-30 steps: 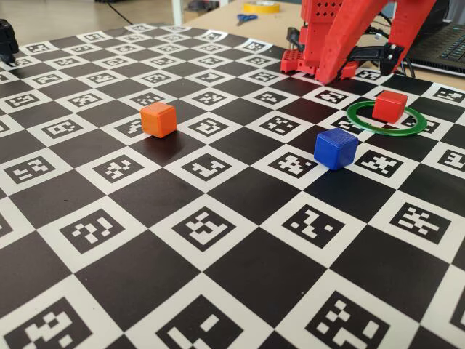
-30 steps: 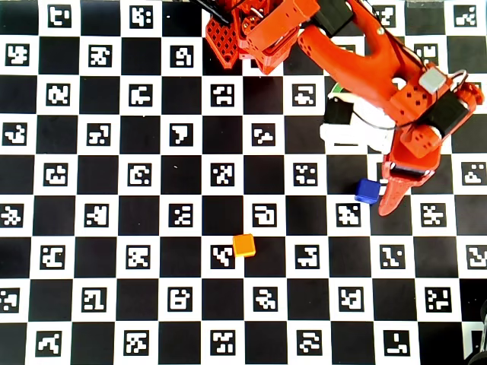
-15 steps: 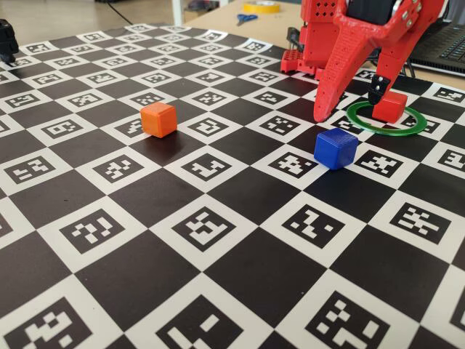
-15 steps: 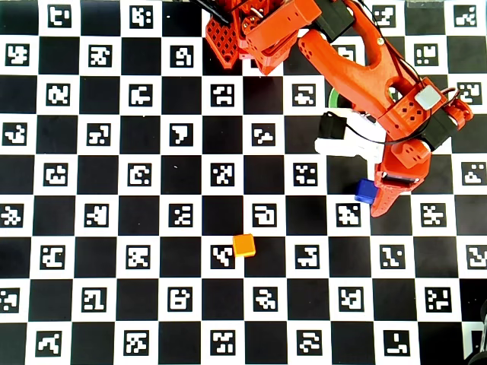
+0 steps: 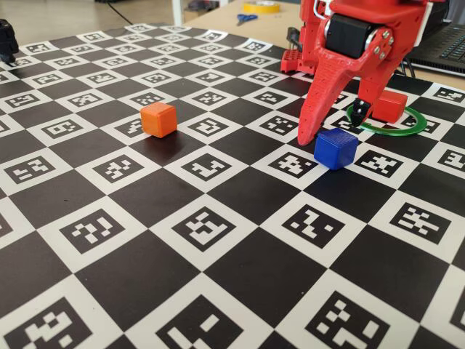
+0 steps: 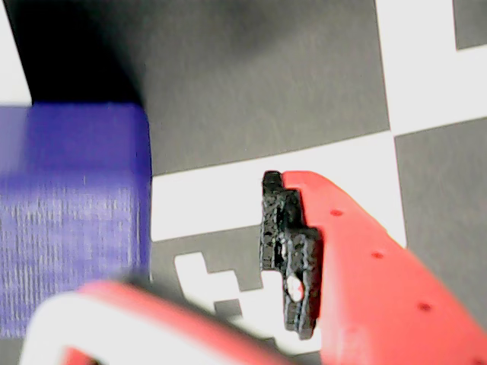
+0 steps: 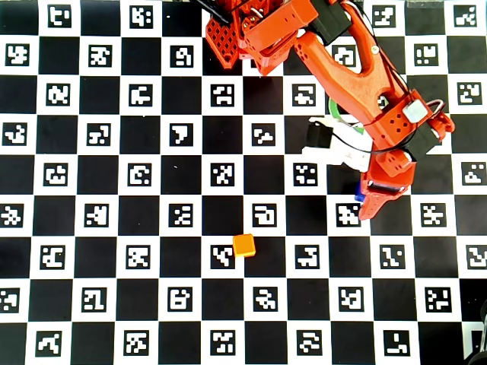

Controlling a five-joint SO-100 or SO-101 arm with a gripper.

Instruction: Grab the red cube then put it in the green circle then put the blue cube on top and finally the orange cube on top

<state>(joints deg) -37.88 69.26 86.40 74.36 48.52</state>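
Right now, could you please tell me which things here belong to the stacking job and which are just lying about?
Job:
- red cube, inside the green circle
- blue cube, with the open pincer near it
- orange cube

Lying about:
- scissors
- yellow tape roll
- laptop

You are working at a robotics lab or hobbyist's test bench. The surface (image 5: 145, 291) is covered by a black-and-white checkerboard printed with coded square markers, the kind used for camera calibration. A 3D-printed red arm (image 5: 341, 43) stands at its far edge. Behind it lie scissors (image 5: 246, 18), a yellow tape roll (image 5: 261, 6) and a laptop keyboard (image 5: 450, 45).
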